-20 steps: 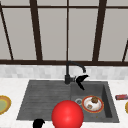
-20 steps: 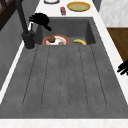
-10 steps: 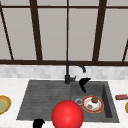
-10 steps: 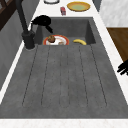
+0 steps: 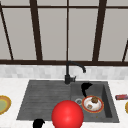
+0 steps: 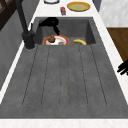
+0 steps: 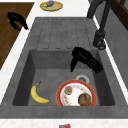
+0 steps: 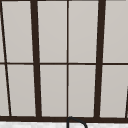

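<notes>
Right hand (image 7: 83,60), fingers straight and open, hovering mid-frame above the basin; plate (image 7: 76,96) just below it, toward lower frame.

The right hand (image 5: 85,88) hangs over the sink basin (image 7: 45,75) — fingers straight (thumb (image 7: 72,65) pointing down). The left hand (image 5: 38,123) floats at the sink's front edge — fingers curled, holding nothing.

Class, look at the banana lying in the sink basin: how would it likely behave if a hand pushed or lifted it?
The banana lies curved on the flat basin floor, so a push would probably pivot or slide it rather than roll it. It looks slim, likely light. The right hand hovers above the plate, apart from it.
</notes>
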Available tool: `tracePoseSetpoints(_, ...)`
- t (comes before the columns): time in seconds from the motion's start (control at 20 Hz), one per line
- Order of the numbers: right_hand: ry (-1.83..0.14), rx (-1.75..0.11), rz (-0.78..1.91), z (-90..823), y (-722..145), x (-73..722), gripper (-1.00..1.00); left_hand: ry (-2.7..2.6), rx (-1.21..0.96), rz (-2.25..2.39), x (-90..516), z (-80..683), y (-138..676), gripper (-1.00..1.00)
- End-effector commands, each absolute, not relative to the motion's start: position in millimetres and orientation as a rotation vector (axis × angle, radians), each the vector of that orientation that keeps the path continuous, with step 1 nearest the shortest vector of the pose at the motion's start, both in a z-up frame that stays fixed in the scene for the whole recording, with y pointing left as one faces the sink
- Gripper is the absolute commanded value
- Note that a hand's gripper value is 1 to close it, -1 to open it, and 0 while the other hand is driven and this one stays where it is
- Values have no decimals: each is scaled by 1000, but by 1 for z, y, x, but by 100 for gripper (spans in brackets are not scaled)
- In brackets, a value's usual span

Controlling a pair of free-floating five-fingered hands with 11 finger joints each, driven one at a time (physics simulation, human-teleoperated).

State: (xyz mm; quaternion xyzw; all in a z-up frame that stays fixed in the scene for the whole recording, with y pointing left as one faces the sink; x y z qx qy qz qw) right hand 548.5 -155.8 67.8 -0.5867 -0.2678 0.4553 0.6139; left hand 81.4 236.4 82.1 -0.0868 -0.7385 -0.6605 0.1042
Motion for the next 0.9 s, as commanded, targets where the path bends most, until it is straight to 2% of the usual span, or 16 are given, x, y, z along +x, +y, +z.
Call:
tracePoseSetpoints(0.0,-678,-1222,1039,64,-159,526,-100,-2178,-256,-1948,81,82,236,0)
tracePoseSetpoints(0.85,-845,-908,941,27,-195,426,-100,-2178,-256,-1948,81,82,236,0)
